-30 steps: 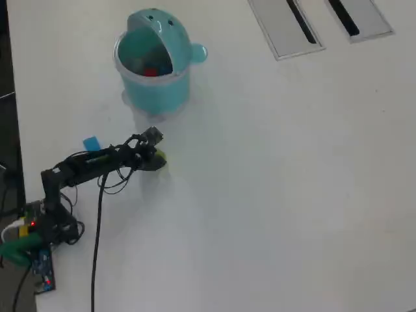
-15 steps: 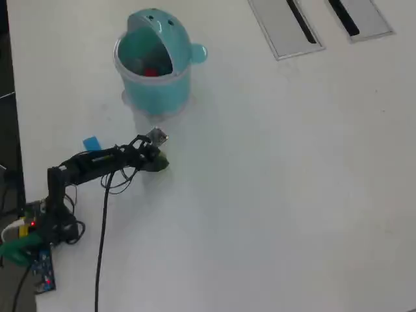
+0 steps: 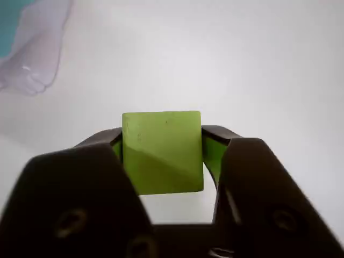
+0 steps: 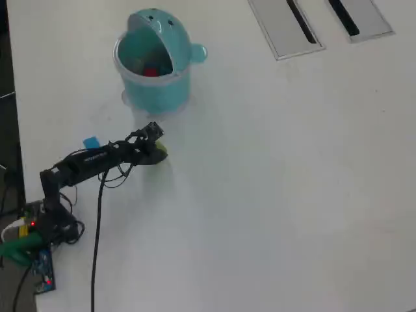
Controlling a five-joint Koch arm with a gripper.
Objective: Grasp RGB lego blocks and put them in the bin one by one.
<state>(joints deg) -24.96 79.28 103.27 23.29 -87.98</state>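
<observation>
Blue block [image 4: 91,142]: farthest left in the overhead view, we see it lying on the white table [image 4: 273,195] just beside the arm [image 4: 84,162], untouched (we judge it is the one left for last).

Arm: it reaches rightward from its base at the lower left of the overhead view, stretched low over the table so that the claw meets the block from the side.

Claw [image 3: 162,156]: in the wrist view its two dark jaws stand on either side of the green block and press its left and right faces, so we read it as clamped on that block.

Green block [image 3: 162,151]: held square between the jaws, flat top face toward the wrist camera; in the overhead view only a yellow-green sliver shows at the claw's tip, just below the bin. Whether it has left the table we cannot tell.

Bin [image 4: 153,65]: it stands upright near the claw, its domed lid tipped back so the mouth is open to a drop from above.

Red block [image 4: 151,71]: it lies inside the bin, so we take that part as done.

Grey panels [image 4: 281,26]: far right, well apart from the work, no part of it.
</observation>
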